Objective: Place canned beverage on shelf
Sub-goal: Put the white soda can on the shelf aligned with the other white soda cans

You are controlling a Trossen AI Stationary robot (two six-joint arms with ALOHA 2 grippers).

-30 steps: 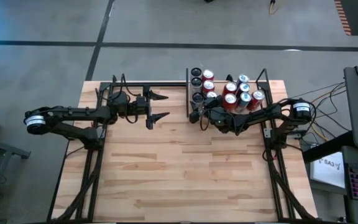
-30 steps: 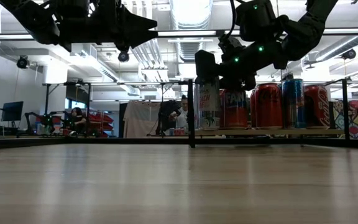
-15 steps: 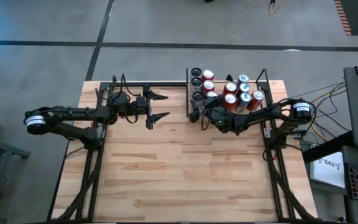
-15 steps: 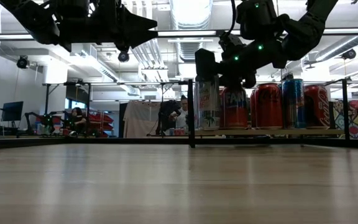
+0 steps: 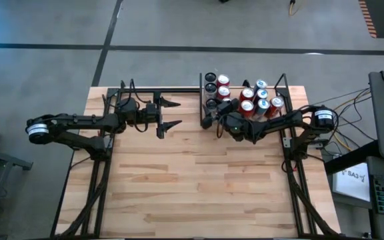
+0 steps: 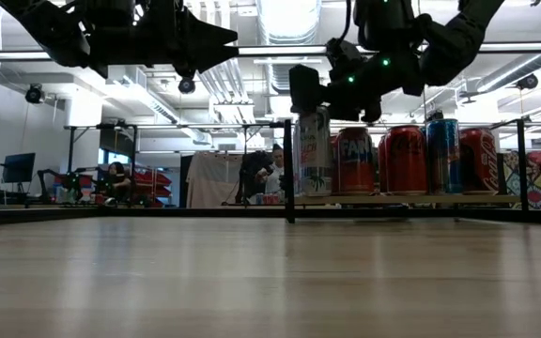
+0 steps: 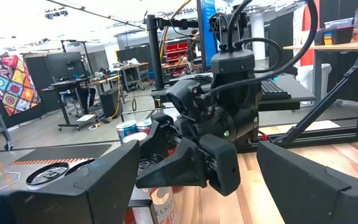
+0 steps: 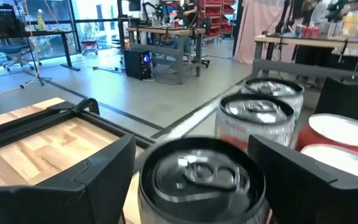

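Standing on the shelf at its near-left corner, the can looks delivered; the right gripper hovers just above it, fingers spread, holding nothing. Only pulling away seems left. The left gripper waits open mid-table
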